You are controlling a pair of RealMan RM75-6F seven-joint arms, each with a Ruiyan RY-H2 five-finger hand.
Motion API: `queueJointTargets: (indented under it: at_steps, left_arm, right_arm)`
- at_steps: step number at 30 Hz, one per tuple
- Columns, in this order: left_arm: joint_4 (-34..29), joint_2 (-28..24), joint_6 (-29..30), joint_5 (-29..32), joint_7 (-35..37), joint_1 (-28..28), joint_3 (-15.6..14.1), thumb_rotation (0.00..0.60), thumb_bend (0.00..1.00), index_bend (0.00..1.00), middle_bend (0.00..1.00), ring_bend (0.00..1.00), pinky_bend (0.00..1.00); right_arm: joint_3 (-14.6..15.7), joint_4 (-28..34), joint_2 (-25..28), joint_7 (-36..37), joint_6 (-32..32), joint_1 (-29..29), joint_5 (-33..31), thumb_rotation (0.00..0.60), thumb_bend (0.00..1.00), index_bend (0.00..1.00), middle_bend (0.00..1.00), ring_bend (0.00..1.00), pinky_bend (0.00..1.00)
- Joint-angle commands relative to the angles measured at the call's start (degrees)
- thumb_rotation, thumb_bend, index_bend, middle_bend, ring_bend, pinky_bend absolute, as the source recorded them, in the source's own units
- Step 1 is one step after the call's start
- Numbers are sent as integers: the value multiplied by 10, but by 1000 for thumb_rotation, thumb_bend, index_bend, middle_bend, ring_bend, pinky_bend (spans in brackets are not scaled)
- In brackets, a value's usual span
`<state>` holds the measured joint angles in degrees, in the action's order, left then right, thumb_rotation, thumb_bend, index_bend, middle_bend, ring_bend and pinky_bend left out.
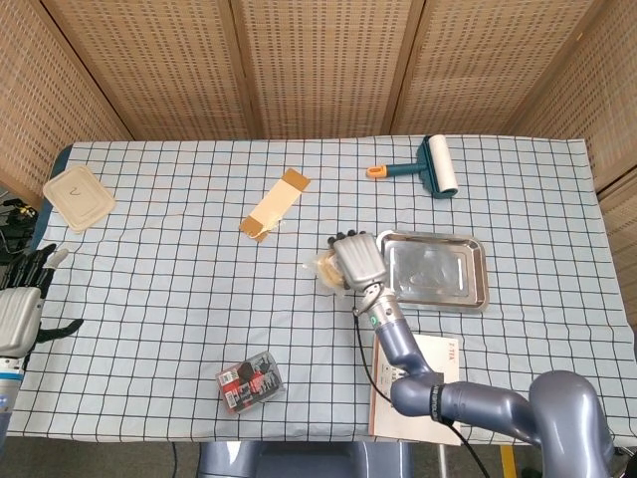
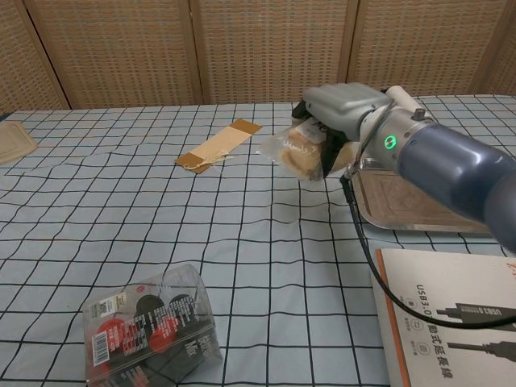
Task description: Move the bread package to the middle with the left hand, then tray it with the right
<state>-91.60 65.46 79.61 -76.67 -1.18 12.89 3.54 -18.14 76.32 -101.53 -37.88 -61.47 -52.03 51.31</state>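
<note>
The bread package [image 1: 323, 270] [image 2: 295, 151] is a clear bag with a tan bun inside. My right hand [image 1: 356, 261] [image 2: 343, 113] grips it from above and holds it off the tablecloth, just left of the metal tray [image 1: 435, 271] [image 2: 411, 197]. The bag's loose end sticks out to the left of the hand. My left hand [image 1: 20, 304] hovers over the table's left edge with its fingers apart, holding nothing, far from the bread.
A white box [image 1: 430, 378] [image 2: 447, 314] lies at the front right. A clear box of red and black items [image 1: 249, 381] [image 2: 149, 332] sits at the front. A brown cardboard strip [image 1: 275, 203], a lint roller [image 1: 428, 166] and a beige lid [image 1: 78, 196] lie farther back.
</note>
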Motion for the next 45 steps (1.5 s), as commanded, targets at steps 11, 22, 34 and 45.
queueJointTargets:
  at_steps: [11, 22, 34, 45]
  left_arm:
    - [-10, 4, -2, -7, -24, -4, 2, 600, 51, 0, 0, 0, 0]
    - [-13, 3, -14, -5, -29, -5, 4, 600, 51, 0, 0, 0, 0]
    - [-17, -4, -9, -12, -17, -11, 6, 600, 51, 0, 0, 0, 0]
    - [4, 6, 5, -42, -21, -24, -10, 600, 52, 0, 0, 0, 0]
  right_arm:
    - [13, -31, 98, 46, 21, 93, -92, 600, 154, 643, 483, 504, 548]
    - [25, -35, 100, 47, 65, 90, -125, 600, 132, 132, 4, 4, 14]
    - [53, 109, 173, 11, -59, 139, -91, 600, 119, 0, 0, 0, 0]
    - [159, 175, 271, 168, -193, 279, 144, 600, 120, 0, 0, 0, 0]
